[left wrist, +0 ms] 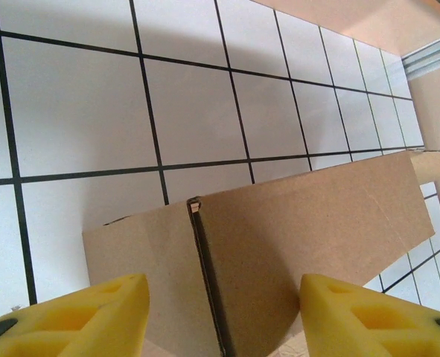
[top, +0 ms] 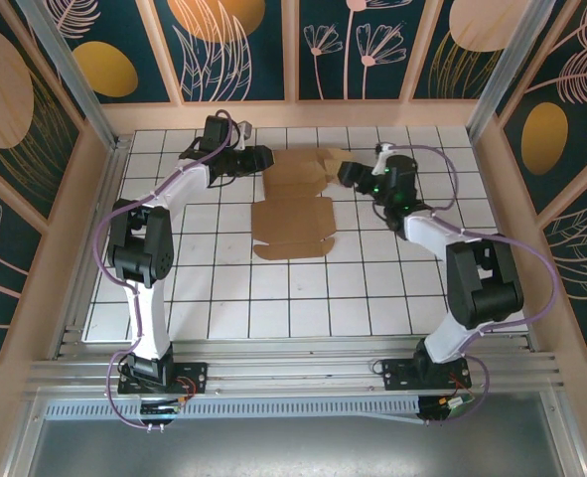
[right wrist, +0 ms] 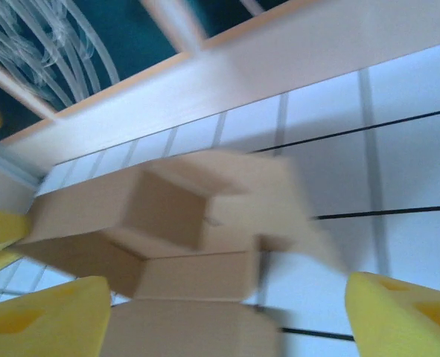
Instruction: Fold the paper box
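Observation:
The paper box (top: 295, 204) is a brown die-cut cardboard sheet lying on the gridded table, partly folded at its far end. My left gripper (top: 260, 159) is at the sheet's far left edge, open, its yellow fingers (left wrist: 104, 312) straddling a raised cardboard panel (left wrist: 294, 238) with a slit. My right gripper (top: 348, 172) is at the far right edge, open, with yellow fingertips (right wrist: 48, 316) on either side of folded-up flaps (right wrist: 175, 223). The right wrist view is blurred.
A white table (top: 223, 288) with black grid lines fills the workspace, bordered by a wooden rim (top: 293, 114) and patterned walls. Bare tiles lie in front of the sheet. The wooden far wall (right wrist: 294, 74) is close behind the box.

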`<state>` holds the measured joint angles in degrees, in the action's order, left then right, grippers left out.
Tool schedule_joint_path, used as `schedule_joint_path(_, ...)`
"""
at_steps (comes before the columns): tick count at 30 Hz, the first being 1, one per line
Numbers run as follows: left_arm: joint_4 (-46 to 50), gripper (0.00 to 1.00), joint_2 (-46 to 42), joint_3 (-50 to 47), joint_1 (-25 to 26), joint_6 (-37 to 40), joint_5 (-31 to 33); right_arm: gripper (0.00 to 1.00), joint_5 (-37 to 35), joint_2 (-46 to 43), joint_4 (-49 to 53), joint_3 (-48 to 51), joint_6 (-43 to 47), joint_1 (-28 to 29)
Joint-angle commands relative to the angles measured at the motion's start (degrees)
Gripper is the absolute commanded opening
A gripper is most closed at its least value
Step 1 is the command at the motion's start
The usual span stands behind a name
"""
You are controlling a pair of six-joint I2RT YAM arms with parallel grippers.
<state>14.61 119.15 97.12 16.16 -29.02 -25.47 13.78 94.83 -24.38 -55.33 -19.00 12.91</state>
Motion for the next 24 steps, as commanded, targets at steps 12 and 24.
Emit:
schedule_joint_path(12, 3.05, 0.55, 3.65, 1.18, -1.22, -1.18, -0.41, 0.82, 20.54, 24.41, 4.06, -23.74, 13.77, -3.01)
schedule_joint_path(24, 3.14, 0.55, 3.93, 1.23, -1.24, -1.07, -0.61, 0.37, 20.09, 26.28, 1.35, -21.16, 8.26, -2.61)
